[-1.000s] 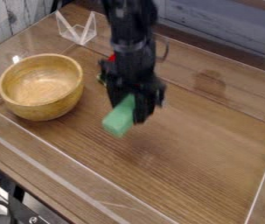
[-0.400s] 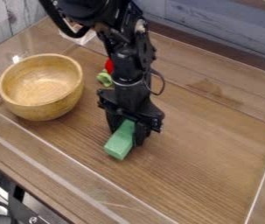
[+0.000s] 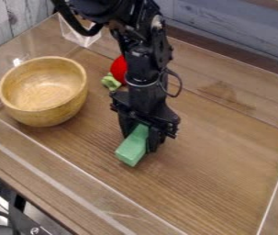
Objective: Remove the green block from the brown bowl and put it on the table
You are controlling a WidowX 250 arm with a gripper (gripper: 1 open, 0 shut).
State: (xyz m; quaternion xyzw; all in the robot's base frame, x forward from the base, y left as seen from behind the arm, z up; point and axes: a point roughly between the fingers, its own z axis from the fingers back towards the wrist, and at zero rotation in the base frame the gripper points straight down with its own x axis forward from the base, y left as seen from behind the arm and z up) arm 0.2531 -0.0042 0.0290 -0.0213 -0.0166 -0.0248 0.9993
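Note:
The green block (image 3: 134,151) is a small bright-green oblong, out of the brown bowl and low over or resting on the wooden table (image 3: 215,184); whether it touches the wood I cannot tell. My gripper (image 3: 141,138) points straight down and is shut on the block's upper end, its black fingers on either side. The brown bowl (image 3: 40,90) is a round wooden bowl at the left, empty inside, well apart from the gripper.
A red and green object (image 3: 114,73) lies behind the arm, partly hidden by it. Clear acrylic walls (image 3: 31,156) rim the table at front, left and right. A clear stand (image 3: 80,32) sits at the back left.
The arm has lowered the green block towards the table and shifted slightly right. The grip on the block stayed shut.

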